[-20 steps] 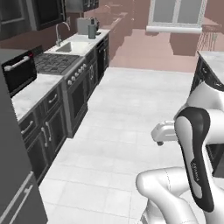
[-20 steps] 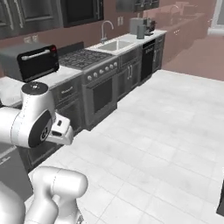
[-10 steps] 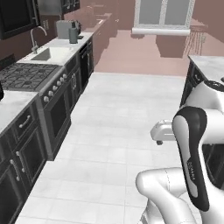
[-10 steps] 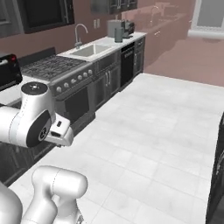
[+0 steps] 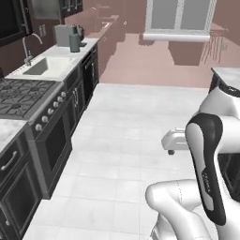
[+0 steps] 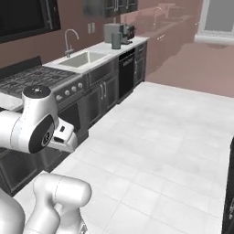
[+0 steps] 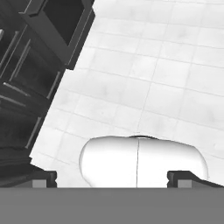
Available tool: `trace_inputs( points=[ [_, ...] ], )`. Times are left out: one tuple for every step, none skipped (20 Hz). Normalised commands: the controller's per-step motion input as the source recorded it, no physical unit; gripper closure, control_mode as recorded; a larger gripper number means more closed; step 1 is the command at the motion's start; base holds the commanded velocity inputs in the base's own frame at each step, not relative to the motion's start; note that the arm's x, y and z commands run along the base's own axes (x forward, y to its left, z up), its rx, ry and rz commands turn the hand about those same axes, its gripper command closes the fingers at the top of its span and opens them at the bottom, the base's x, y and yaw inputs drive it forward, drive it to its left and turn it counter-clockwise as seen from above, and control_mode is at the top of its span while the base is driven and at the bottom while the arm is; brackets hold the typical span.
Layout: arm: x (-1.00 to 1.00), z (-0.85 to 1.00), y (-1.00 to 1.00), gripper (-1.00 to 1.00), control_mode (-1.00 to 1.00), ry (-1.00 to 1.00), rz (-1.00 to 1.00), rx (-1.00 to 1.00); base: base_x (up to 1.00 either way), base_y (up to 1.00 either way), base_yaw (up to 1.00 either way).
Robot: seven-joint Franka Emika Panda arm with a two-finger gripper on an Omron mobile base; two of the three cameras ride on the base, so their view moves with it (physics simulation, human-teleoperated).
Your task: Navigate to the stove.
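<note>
The stove (image 5: 28, 101) is sitting along the left wall, ahead of and to the left of the end effector (image 7: 111, 178), with its black grates on top, its round silver knobs (image 5: 49, 112) lining the front edge and its dark oven door (image 5: 54, 147) facing the aisle. The left base view is showing about six knobs in the row; the right base view is showing the stove (image 6: 43, 80) partly hidden behind the arm's white shoulder, with only three or four knobs (image 6: 68, 90) visible there.

The hand view is looking down at the white tiled floor (image 7: 166, 83) and is catching the oven door (image 7: 61, 30) and dark cabinet fronts (image 7: 22, 100) at its left side. The end effector's two dark fingertips are standing wide apart at the bottom corners, gripping nothing.

Beyond the stove, one sink (image 5: 47, 68) with one curved faucet (image 5: 29, 47) is sitting in the pale desk (image 5: 70, 52). Past it, one black dishwasher front (image 6: 126, 73) is showing, and a grey appliance (image 6: 112, 33) with a dark cup-like thing (image 5: 74, 43) beside it is standing on the desk's far end. One window (image 5: 180, 18) is occupying the far wall. The floor (image 5: 131, 126) between the arm and the stove is lying bare.
</note>
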Motion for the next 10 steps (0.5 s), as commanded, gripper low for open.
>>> trace_inputs(
  points=[
    [0.0, 0.0, 0.0, -1.0, 1.0, 0.0, 0.0, 0.0, 1.0, 0.11, 0.26],
    [0.0, 0.0, 0.0, -1.0, 1.0, 0.0, 0.0, 0.0, 1.0, 0.05, 0.3],
    [0.0, 0.0, 0.0, -1.0, 1.0, 0.0, 0.0, 0.0, 1.0, 0.0, 0.34],
    [0.0, 0.0, 0.0, -1.0, 1.0, 0.0, 0.0, 0.0, 1.0, 0.0, 0.39],
    [0.0, 0.0, 0.0, -1.0, 1.0, 0.0, 0.0, 0.0, 1.0, 0.0, 0.49],
    [0.0, 0.0, 0.0, -1.0, 1.0, 0.0, 0.0, 0.0, 1.0, 0.0, 0.53],
    [0.0, 0.0, 0.0, -1.0, 1.0, 0.0, 0.0, 0.0, 1.0, 0.0, 0.59],
    [0.0, 0.0, 0.0, -1.0, 1.0, 0.0, 0.0, 0.0, 1.0, 0.0, 0.62],
    [0.0, 0.0, 0.0, -1.0, 1.0, 0.0, 0.0, 0.0, 1.0, 0.0, 0.66],
    [0.0, 0.0, 0.0, -1.0, 1.0, 0.0, 0.0, 0.0, 1.0, -0.02, 0.68]
  ],
)
